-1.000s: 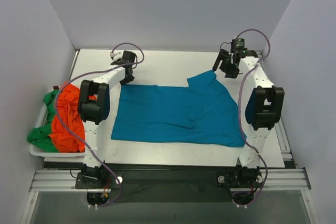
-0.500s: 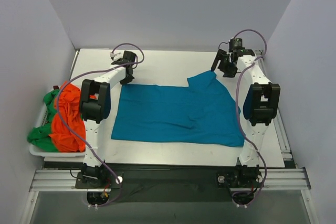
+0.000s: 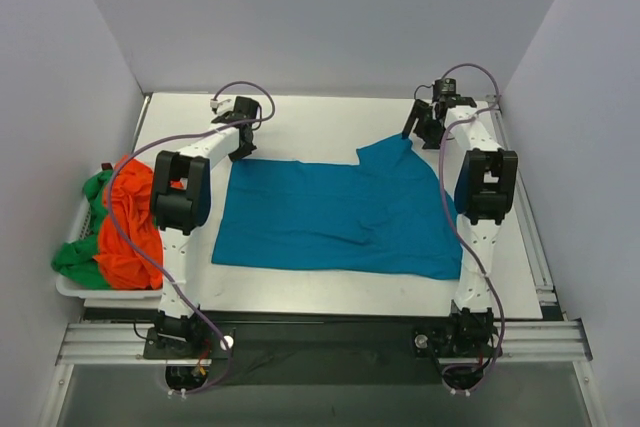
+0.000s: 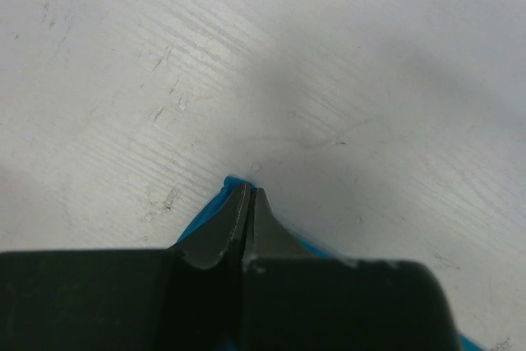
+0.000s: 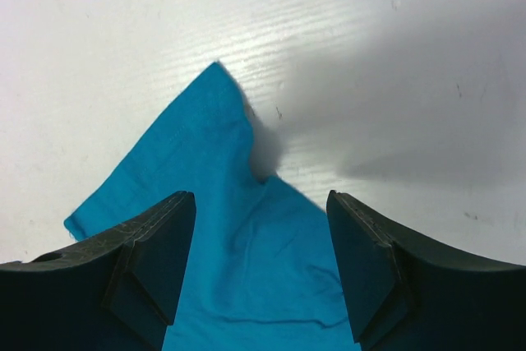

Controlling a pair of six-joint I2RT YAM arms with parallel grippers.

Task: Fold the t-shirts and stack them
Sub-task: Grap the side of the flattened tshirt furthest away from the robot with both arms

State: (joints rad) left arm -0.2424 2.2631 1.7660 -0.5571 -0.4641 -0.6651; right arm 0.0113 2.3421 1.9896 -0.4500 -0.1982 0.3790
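Top view first. The left arm rises from its base, bends at a high elbow, and stretches its forearm out over the table [image 3: 300, 127]. Its wrist tips down, and the left gripper [image 3: 243, 153] sits on the far-left corner of the teal-blue t-shirt [image 3: 335, 217]. That shirt is spread nearly flat across the middle of the table, with a few creases near its centre and a flap folded up at the far right.

The right arm is reaching deeper, elbow up and wrist at the far right of the table. The right gripper [image 3: 415, 132] points down at that raised flap. Off to the left, the orange t-shirt [image 3: 125, 222] and the green t-shirt [image 3: 75, 259] lie bunched together in the white basket [image 3: 72, 289].

Left wrist view now. The left gripper [image 4: 247, 191] has its fingers pressed tight together, down at the tabletop. A teal corner of cloth pokes out around the tips, and more shows on either side, so it is pinching that corner.

Right wrist view. The right gripper [image 5: 259, 199] is spread wide and holds nothing. It is poised above the pointed teal flap, which lies on the table between the two fingers [image 5: 152, 260].
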